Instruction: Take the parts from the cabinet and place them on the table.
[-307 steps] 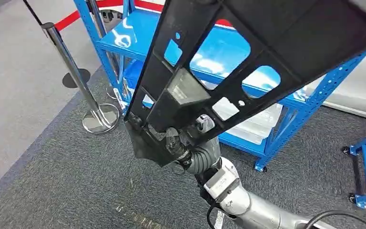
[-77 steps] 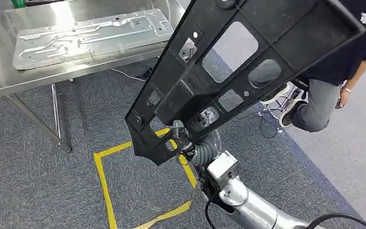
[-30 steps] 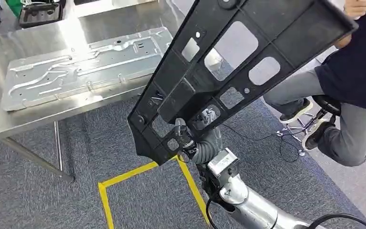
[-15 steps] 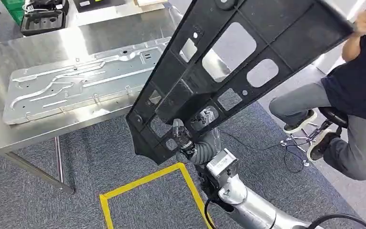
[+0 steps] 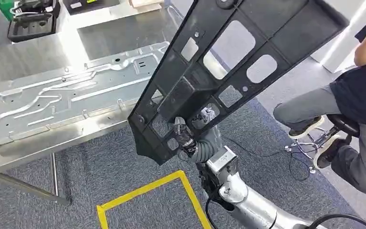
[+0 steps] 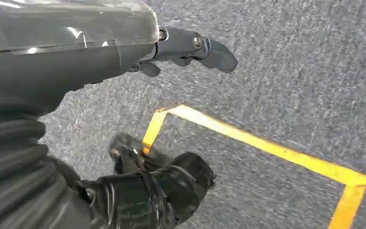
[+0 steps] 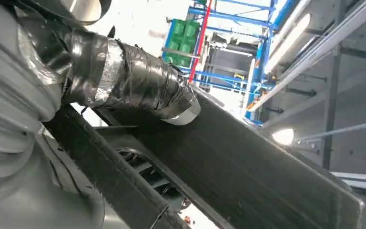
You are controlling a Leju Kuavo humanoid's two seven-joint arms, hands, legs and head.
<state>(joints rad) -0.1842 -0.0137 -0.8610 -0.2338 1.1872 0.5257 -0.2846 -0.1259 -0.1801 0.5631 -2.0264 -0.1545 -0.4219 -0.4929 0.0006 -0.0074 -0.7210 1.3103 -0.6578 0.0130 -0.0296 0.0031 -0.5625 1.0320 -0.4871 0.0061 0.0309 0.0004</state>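
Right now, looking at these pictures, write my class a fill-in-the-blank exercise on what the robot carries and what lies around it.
1. The right robot hand holds a large ____ plastic panel with cut-out windows.
2. On the steel table lies a flat ____ sheet part.
3. The tape marking a square on the carpet is ____.
4. The left robot hand hangs above the ____ floor.

Missing words: black; metal; yellow; carpeted

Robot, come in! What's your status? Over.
Right robot hand holds black panel. Left robot hand empty, open. Metal sheet occupies table.
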